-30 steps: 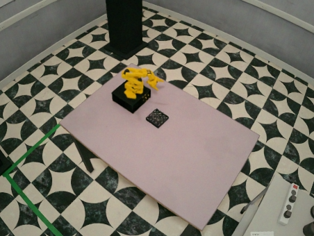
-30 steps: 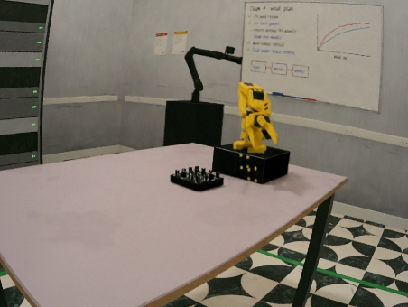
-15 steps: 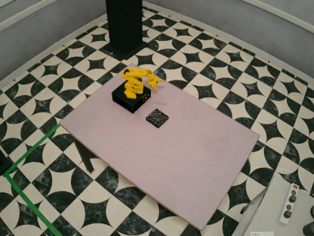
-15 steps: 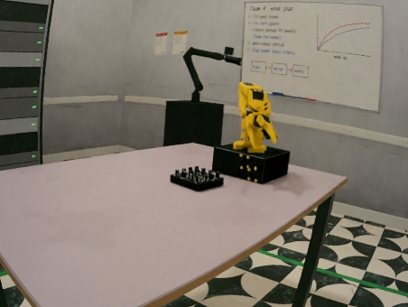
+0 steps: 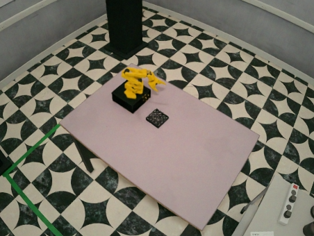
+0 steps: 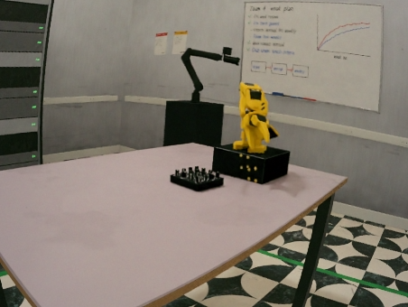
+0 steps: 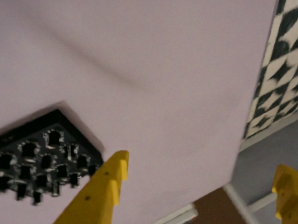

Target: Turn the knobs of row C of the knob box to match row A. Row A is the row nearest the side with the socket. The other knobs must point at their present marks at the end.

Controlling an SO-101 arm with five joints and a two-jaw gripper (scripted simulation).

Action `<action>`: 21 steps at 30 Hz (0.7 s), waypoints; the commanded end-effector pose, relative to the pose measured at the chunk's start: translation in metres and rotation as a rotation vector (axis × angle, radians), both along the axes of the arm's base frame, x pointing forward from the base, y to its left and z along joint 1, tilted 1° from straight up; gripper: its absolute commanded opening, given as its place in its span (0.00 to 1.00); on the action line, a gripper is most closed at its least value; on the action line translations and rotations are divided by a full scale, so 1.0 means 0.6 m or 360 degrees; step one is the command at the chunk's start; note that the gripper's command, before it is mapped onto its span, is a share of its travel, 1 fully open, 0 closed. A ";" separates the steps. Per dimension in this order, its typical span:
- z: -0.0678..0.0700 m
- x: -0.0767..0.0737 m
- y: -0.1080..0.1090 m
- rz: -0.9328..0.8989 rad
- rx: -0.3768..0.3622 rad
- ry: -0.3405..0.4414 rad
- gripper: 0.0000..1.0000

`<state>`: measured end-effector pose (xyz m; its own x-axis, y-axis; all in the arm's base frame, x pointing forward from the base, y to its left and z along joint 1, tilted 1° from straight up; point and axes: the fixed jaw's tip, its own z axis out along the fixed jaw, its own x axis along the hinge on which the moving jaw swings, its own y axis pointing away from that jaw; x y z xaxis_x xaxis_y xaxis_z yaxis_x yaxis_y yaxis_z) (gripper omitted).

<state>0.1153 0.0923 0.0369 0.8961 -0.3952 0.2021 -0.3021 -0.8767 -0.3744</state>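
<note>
Look to the low left of the wrist view first: there the knob box [image 7: 45, 160] shows only its near corner and part of its grid of small knobs, cut off by the frame edge. To its right the 2 yellow fingers of your gripper [image 7: 200, 192] rise from the bottom edge, one just beside the box corner in the picture and the other at the far right, with nothing but pink table [image 7: 165, 75] and the table's edge between them. The jaws stand partly spread and they pinch nothing.

So the one relation that matters is this: the box lies down and to the left of the gap between the fingers, not under it. From the top view the arm sits folded on its black base [image 5: 131, 97], the gripper [image 5: 157, 84] hangs in the air past the base, and the knob box [image 5: 157, 117] rests flat on the table, near the base but apart from it, nearer the table's middle than the gripper is.

The box looks square, so it has no long axis to line up with; you would judge by its rows instead. I cannot make out the socket side or any knob's mark from these views, so I cannot tell you which row is C yet. Your coming move, as I judge it, is to swing left and come down over the box
</note>
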 end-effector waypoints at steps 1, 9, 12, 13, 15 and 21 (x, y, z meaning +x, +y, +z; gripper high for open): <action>-0.002 0.005 -0.008 -0.0203 0.0058 0.0035 0.40; -0.003 0.012 -0.020 -0.0572 0.0157 0.0106 0.40; -0.003 0.017 -0.028 -0.0781 0.0216 0.0144 0.40; -0.003 0.018 -0.030 -0.0854 0.0237 0.0157 0.40; -0.003 0.021 -0.036 -0.1004 0.0281 0.0182 0.40; -0.003 0.027 -0.047 -0.1317 0.0376 0.0232 0.40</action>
<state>0.1301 0.0680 0.0365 0.4056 -0.9136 -0.0286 -0.8321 -0.3561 -0.4251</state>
